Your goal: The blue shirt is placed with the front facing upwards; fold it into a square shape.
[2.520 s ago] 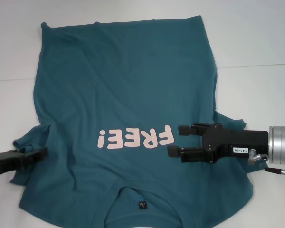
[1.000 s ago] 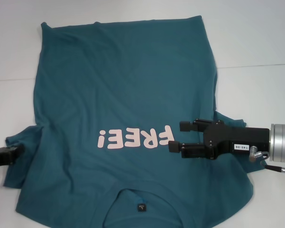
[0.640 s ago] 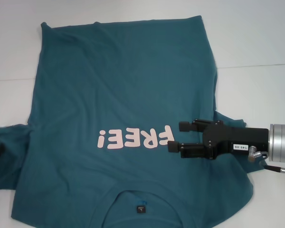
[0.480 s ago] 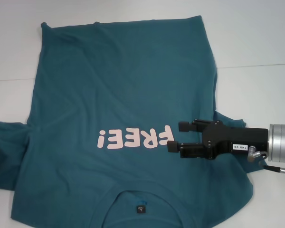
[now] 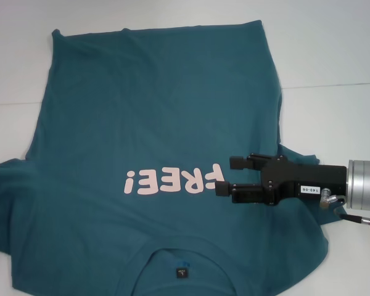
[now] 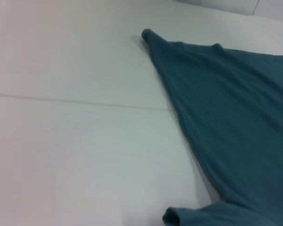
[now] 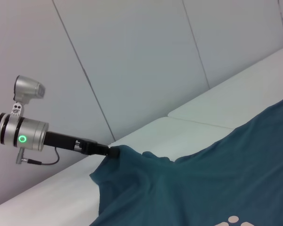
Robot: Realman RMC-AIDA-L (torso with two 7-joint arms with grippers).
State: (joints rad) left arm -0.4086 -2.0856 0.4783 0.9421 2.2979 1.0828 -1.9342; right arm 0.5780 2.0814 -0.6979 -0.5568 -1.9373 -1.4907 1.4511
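The blue shirt [image 5: 154,111] lies front up on the white table, with its pink "FREE!" lettering [image 5: 172,180] and black neck tag [image 5: 182,271] toward me. My right gripper [image 5: 224,175] is open just right of the lettering, over the shirt, with nothing between its fingers. My left gripper is outside the head view. In the right wrist view the left gripper [image 7: 109,151] is shut on the tip of the shirt's [image 7: 203,179] left sleeve, drawing the cloth up into a peak. The left wrist view shows the shirt's side edge [image 6: 236,103].
The white table [image 5: 333,55] extends around the shirt, with a thin seam [image 5: 333,85] running across it. Pale wall panels [image 7: 132,56] rise behind the table. Bare tabletop [image 6: 75,141] lies left of the shirt.
The left gripper has pulled the left sleeve outward to the left and gone out of the head view; the sleeve now lies stretched out. The right gripper has edged slightly left.
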